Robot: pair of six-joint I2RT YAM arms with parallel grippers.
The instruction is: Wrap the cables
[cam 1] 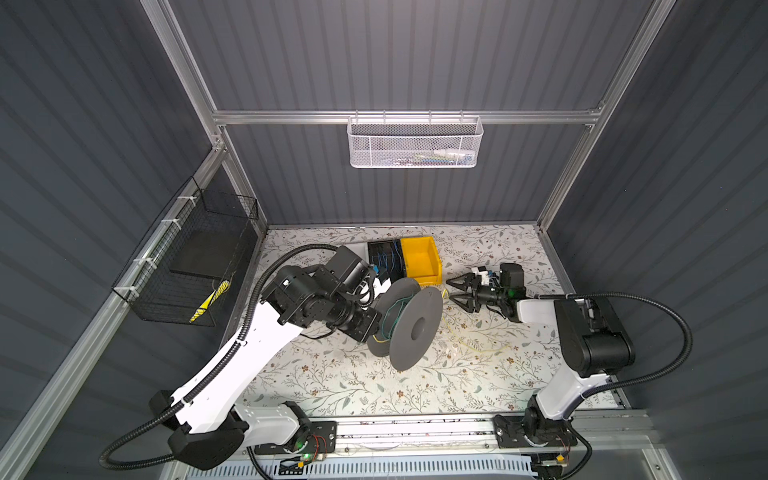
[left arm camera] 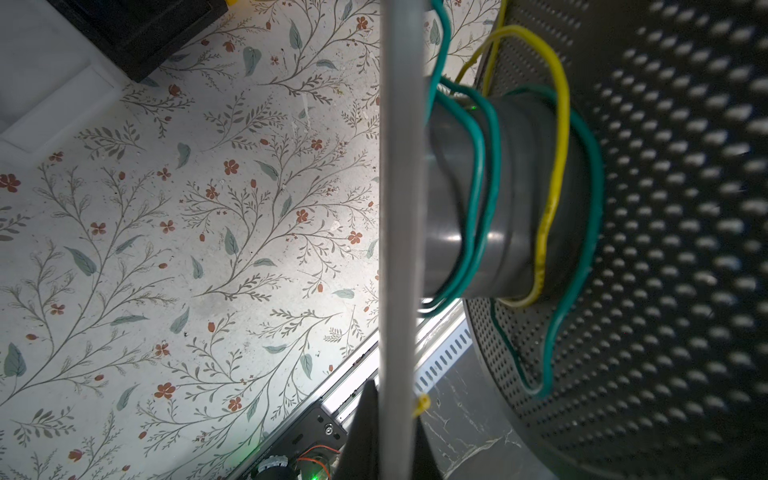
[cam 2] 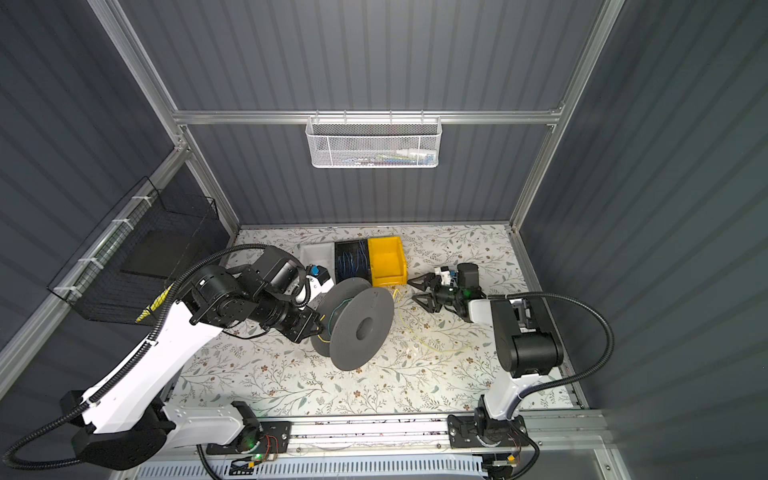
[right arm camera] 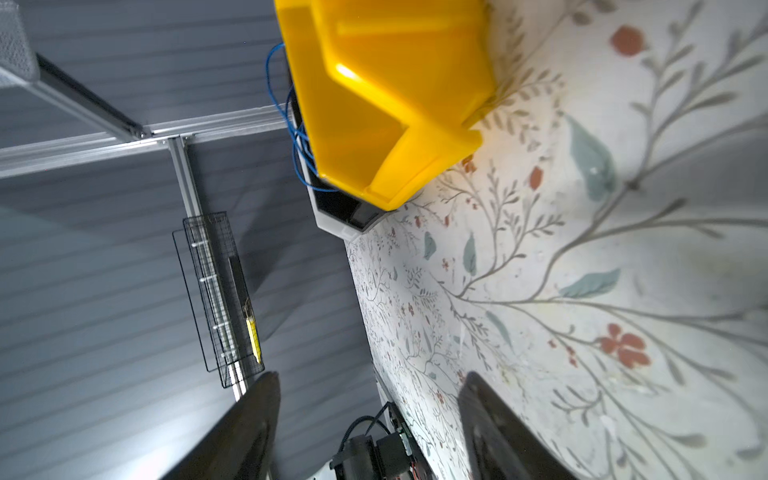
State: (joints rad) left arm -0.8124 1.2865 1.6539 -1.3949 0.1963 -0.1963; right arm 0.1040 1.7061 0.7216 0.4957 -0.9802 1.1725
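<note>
The left pincer (left arm camera: 395, 428) is clamped shut on a flange rim of the spool (cam 1: 415, 328), holding it on edge so the hub stays free to take turns. Just ahead of that pincer, the yellow cable (left arm camera: 559, 158) makes one loose loop on the hub beside a green wire (left arm camera: 482, 174). Its slack trails over the table (cam 1: 332, 386) toward the right pincer (cam 1: 453, 290), which gapes wide and empty near it, probably placed to take a fresh grip.
</note>
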